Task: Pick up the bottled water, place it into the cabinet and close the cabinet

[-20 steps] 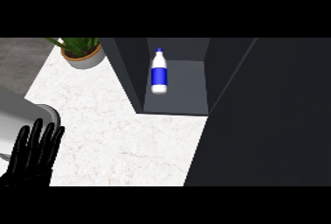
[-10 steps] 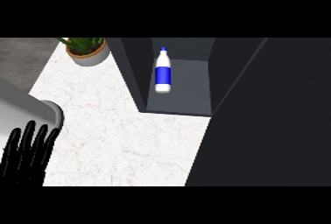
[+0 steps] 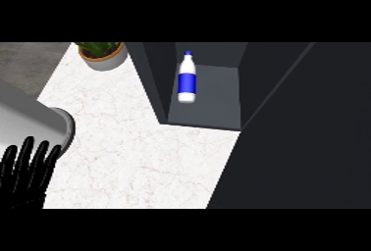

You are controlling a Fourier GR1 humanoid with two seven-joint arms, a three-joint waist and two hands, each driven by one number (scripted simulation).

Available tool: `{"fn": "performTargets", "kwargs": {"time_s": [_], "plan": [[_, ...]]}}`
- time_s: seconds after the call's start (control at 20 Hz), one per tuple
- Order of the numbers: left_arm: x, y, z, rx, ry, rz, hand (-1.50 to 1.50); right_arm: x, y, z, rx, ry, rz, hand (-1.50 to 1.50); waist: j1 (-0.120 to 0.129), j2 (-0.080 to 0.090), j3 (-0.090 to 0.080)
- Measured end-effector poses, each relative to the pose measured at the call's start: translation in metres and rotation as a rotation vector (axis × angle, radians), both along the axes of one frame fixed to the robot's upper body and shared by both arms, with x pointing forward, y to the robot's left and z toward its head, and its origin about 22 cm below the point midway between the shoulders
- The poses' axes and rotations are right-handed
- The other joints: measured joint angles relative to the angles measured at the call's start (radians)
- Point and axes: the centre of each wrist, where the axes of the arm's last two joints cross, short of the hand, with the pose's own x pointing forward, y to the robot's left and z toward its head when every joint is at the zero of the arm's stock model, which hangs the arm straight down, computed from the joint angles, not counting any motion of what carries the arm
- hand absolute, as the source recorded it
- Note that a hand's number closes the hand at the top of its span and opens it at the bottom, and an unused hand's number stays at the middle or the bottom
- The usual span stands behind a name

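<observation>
1. One bottled water (image 3: 187, 81), white with a blue label and blue cap, stands upright inside the cabinet (image 3: 211, 109) on the floor of its open compartment, cap up.
2. One hand shows: the left hand (image 3: 26, 170) at the lower left edge, fingers straight and spread, pointing up, holding nothing, well apart from the bottle.
3. The right hand is out of sight.
4. One potted plant (image 3: 103, 54) stands at the far end of the white marble counter (image 3: 138, 157), just left of the cabinet.
5. One broad dark panel (image 3: 304, 137) fills the right side.
</observation>
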Motion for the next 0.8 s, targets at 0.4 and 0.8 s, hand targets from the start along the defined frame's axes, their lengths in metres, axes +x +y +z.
{"fn": "performTargets", "kwargs": {"time_s": [0.4,0.8], "plan": [[0.002,0.003,0.004,0.002,-0.020,-0.037,-1.50,0.006,0.004,-0.010,0.047,0.137,0.098,1.50,0.047,0.026,0.000],[0.004,0.006,0.005,0.004,-0.027,-0.064,-1.50,0.012,0.008,-0.027,0.143,0.370,0.201,1.50,0.063,0.033,-0.001]]}}
